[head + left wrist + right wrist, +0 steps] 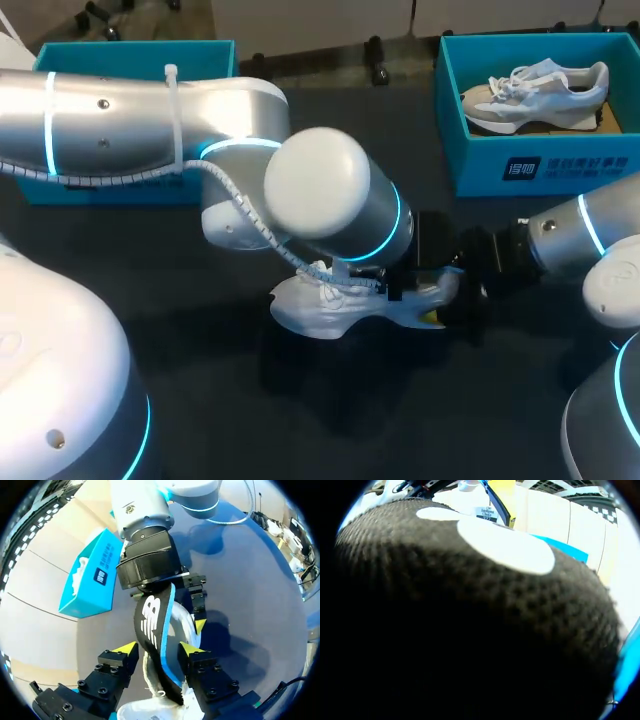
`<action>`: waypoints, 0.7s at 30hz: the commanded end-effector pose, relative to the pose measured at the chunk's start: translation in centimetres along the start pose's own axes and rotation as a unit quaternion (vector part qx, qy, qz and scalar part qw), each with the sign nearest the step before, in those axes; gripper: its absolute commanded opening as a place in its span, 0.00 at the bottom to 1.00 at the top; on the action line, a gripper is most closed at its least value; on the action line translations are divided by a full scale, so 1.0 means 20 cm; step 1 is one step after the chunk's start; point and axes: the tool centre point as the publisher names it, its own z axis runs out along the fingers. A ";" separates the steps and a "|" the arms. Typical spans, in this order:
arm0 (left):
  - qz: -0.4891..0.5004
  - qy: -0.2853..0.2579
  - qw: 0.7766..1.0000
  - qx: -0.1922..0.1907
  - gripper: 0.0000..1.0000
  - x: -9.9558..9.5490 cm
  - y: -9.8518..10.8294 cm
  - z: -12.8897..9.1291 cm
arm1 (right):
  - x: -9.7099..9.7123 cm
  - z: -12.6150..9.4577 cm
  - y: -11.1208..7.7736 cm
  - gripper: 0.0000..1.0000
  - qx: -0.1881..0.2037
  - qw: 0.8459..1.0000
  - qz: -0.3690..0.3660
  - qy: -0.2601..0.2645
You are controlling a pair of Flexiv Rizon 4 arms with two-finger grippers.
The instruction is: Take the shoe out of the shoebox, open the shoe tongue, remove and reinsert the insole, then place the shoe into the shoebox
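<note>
Insole step in hand: the white shoe (pixel 320 305) lies on the worktop (pixel 200 400) beneath the left arm (pixel 150 110), and the black insole (pixel 155 630) rises out of it — upper end resting, it seems, against the right end effector (pixel 447 292), while the left end effector (pixel 157 649) stands open astride it. Next, I judge, the left one must close on the insole while the right steadies the shoe so the insole slides without dragging it along.

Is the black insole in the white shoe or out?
Partly out: most of the insole stands above the shoe, its top against the right gripper, its lower end inside the opening.
</note>
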 end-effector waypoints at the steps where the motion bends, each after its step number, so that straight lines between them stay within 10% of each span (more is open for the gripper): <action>1: -0.001 -0.016 1.000 0.013 0.53 0.01 0.02 0.00 | 0.00 0.00 0.00 0.00 0.001 1.000 0.000 0.000; 21: -0.012 -0.032 0.999 0.035 0.29 -0.04 0.00 0.09 | 0.00 0.00 0.00 0.00 0.001 1.000 0.000 0.000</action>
